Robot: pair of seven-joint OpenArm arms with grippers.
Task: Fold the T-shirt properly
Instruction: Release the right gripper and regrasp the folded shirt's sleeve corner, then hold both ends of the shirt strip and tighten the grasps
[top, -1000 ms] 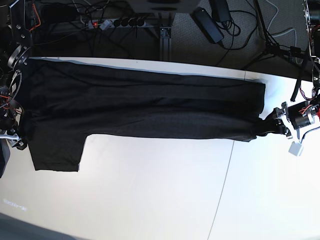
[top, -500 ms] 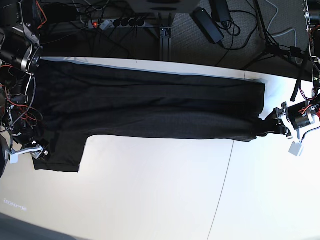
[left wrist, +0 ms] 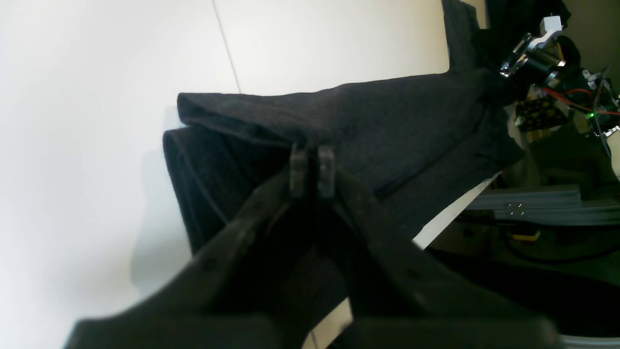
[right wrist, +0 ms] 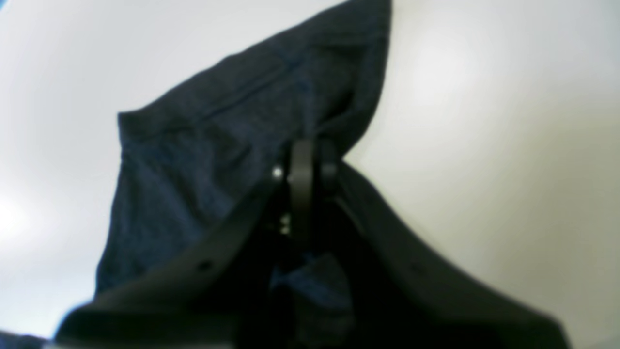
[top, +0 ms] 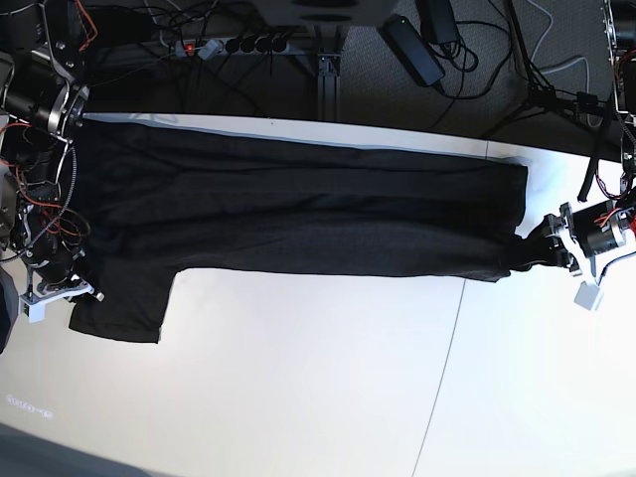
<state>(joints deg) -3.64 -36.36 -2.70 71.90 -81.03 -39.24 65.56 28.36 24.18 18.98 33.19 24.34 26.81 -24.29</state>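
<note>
The black T-shirt (top: 298, 214) lies stretched flat across the white table (top: 298, 378), plain side up, with one sleeve (top: 119, 298) hanging toward the front at the left. My left gripper (top: 527, 250) is at the shirt's right end; in the left wrist view it (left wrist: 312, 165) is shut on a folded edge of the shirt (left wrist: 387, 126). My right gripper (top: 81, 290) is at the sleeve's outer edge; in the right wrist view it (right wrist: 307, 165) is shut on a pinched fold at the sleeve's edge. No print shows.
A power strip (top: 234, 45), a black adapter (top: 417, 45) and cables lie on the floor behind the table's back edge. A thin seam (top: 445, 363) runs across the table top. The right arm (left wrist: 533, 48) shows at the shirt's far end in the left wrist view.
My right arm has swung in from the table's left edge to the sleeve's outer edge and closed on it; the sleeve corner has shifted slightly. My left gripper and the shirt's right end have not moved.
</note>
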